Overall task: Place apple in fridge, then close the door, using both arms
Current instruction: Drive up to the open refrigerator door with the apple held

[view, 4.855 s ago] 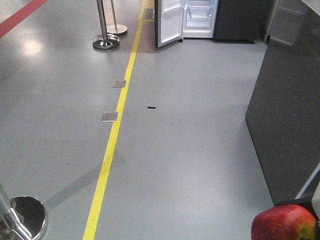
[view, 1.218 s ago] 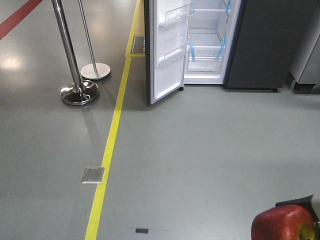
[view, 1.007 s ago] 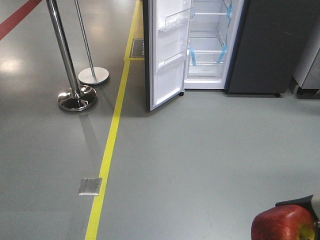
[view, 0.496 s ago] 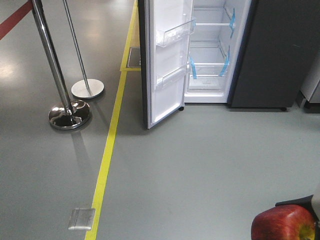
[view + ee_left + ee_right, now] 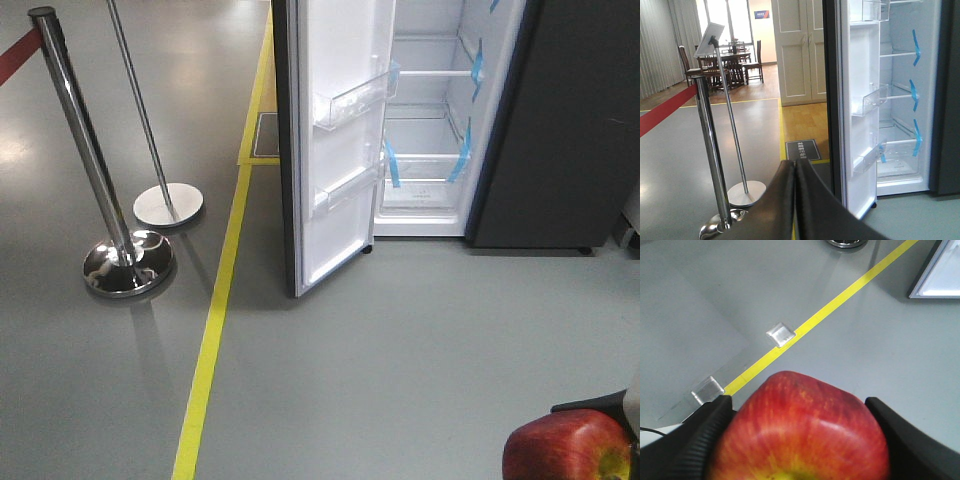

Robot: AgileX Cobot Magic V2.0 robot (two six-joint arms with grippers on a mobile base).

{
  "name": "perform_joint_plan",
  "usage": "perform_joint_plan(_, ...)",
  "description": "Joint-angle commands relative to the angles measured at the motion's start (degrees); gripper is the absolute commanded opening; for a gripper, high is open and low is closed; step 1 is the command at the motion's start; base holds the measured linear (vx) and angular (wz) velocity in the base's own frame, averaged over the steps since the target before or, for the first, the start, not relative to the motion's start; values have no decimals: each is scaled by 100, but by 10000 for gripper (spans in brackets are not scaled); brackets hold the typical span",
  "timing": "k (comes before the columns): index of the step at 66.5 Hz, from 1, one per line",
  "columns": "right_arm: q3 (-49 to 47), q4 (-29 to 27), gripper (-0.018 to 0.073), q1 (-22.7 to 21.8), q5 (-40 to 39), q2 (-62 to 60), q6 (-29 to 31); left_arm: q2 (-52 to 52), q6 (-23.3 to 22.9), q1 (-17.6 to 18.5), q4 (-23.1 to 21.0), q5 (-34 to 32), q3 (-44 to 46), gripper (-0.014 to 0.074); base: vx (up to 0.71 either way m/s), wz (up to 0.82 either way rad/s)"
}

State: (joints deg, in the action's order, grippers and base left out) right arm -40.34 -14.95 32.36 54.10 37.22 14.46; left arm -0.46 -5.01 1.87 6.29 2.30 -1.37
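The fridge stands straight ahead with its door swung out on the left side of the open compartment. There are bins on the door's inner face and shelves inside. A floor line runs just left of the door. Further left stands a post, with a thinner pole behind it. The apple is down at the near right, well apart from the fridge.

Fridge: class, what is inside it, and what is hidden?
The fridge holds white shelves with blue tape strips, bare where visible. The open door covers the interior's left edge.
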Motion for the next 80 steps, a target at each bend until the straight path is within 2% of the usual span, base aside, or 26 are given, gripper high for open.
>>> perform_joint_plan(1, -163, -75, 151, -5, -359, -6, 41, -35, -48, -19, -48, -441, -147, -6, 32, 1)
perform_joint_plan(80, -163, -75, 151, -5, -353, -6, 41, -35, -48, -19, -48, -441, -147, -6, 28, -3)
